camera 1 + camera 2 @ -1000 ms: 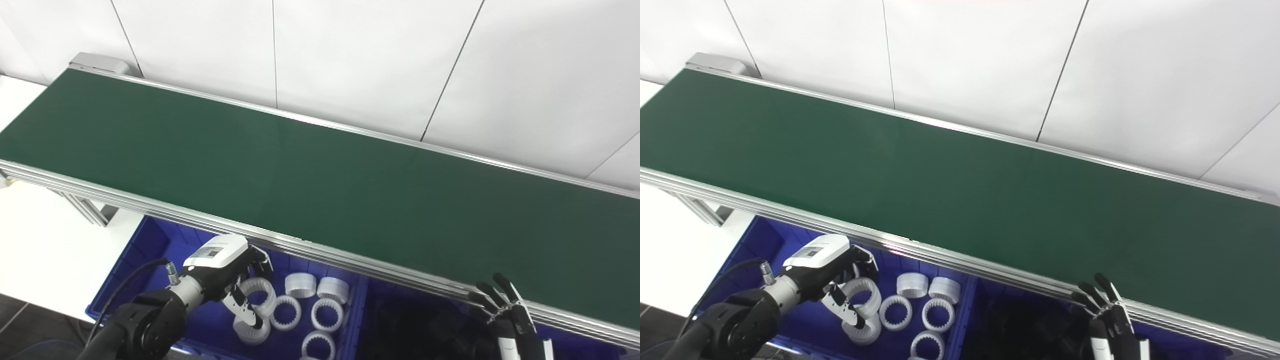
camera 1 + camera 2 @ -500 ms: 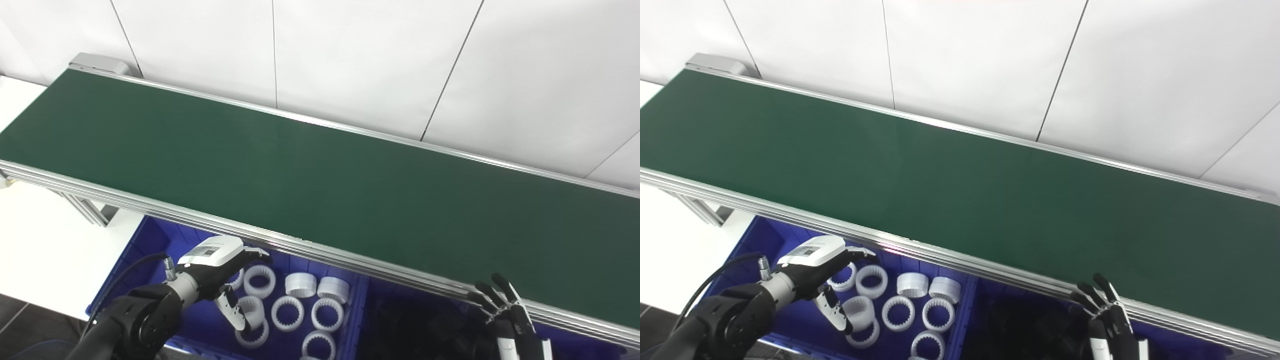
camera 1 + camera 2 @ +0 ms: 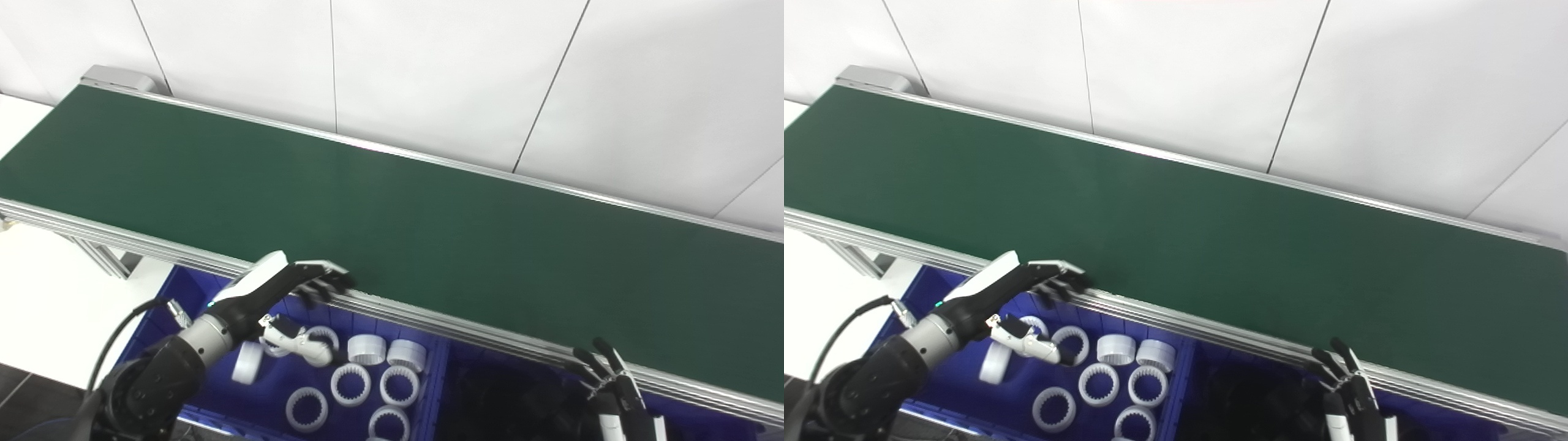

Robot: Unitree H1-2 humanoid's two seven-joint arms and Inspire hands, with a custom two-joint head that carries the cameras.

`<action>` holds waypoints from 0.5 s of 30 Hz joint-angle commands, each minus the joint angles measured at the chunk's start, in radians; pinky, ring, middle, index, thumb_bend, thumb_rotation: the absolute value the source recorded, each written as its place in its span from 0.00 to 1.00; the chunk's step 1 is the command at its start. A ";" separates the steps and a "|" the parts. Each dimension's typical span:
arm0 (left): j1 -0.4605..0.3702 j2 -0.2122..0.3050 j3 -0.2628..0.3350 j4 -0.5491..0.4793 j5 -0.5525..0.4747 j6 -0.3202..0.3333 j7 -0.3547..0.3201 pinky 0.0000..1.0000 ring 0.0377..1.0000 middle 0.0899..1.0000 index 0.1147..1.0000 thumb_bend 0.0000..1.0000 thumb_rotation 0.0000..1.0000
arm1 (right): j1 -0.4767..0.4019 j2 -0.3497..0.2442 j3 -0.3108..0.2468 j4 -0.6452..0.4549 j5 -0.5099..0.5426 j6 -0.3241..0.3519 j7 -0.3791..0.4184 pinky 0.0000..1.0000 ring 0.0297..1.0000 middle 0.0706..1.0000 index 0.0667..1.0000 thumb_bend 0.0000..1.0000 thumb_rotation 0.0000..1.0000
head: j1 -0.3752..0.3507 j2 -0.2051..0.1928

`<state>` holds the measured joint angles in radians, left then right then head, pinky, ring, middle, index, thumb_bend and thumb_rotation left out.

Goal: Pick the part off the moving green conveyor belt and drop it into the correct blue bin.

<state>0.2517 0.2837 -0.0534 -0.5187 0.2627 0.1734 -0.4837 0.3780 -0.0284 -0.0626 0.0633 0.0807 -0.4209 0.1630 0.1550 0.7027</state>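
The left hand (image 3: pixel 278 291) is spread open and empty above the blue plastic bin (image 3: pixel 184 294), fingertips at the aluminium rail of the dark green conveyor belt (image 3: pixel 392 208). White toothed plastic rings (image 3: pixel 349 384) lie in that bin, three (image 3: pixel 247 362) on edge. The right hand (image 3: pixel 612 392) shows splayed, empty fingers at the bottom edge.

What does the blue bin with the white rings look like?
The blue bin is a plastic box sitting open-topped below the near edge of the green belt. Toothed white rings lie scattered on its floor, mostly flat, three tipped on their sides. The left hand hangs open above it, fingers over the belt's metal rail.
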 commanded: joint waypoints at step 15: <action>-0.011 -0.163 -0.072 0.080 -0.262 -0.210 0.135 0.58 0.66 0.70 0.74 0.94 0.87 | -0.018 0.021 0.015 0.007 -0.051 -0.049 -0.016 0.63 0.71 0.75 0.83 0.70 0.73 | -0.094 -0.076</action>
<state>0.2509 0.1256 -0.1180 -0.4366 0.0010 0.0180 -0.3762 0.3648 -0.0097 -0.0489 0.0812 0.0364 -0.4209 0.1540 0.0600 0.6381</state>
